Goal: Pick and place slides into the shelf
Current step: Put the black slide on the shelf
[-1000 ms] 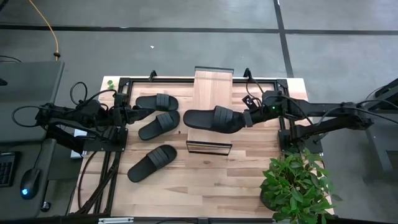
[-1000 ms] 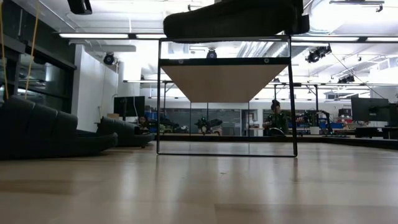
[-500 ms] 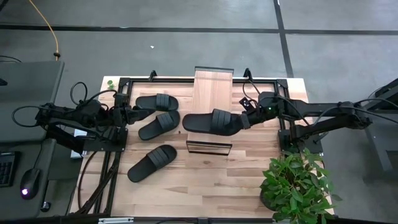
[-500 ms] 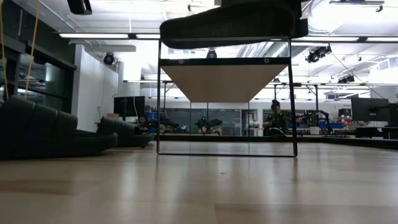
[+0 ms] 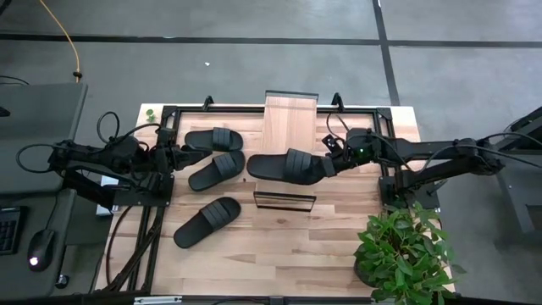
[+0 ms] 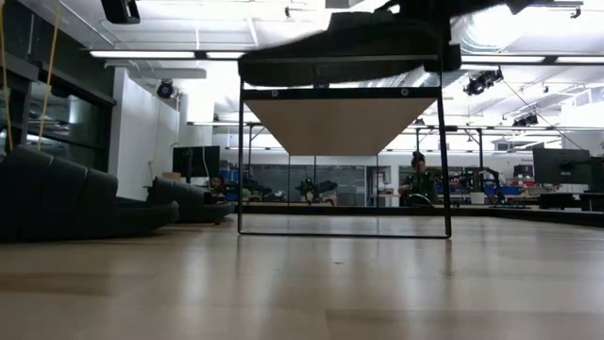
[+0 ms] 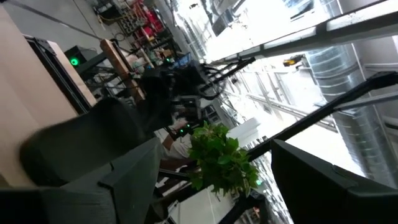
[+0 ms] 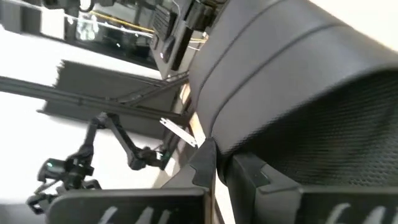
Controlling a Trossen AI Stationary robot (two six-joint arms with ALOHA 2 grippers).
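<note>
the slide [image 5: 286, 166] clamped in the right gripper [image 5: 329, 164] has been carried leftward across the shelf [image 5: 290, 127], so that its heel now projects a little further past the plank's left edge. in the low view the slide [image 6: 340, 52] has been lowered until it sits just above the shelf's top bar [image 6: 340, 93].

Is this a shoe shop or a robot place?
Probably a robot lab: two robot arms work over a wooden table holding slides, with desks and monitors in the big room behind.
</note>
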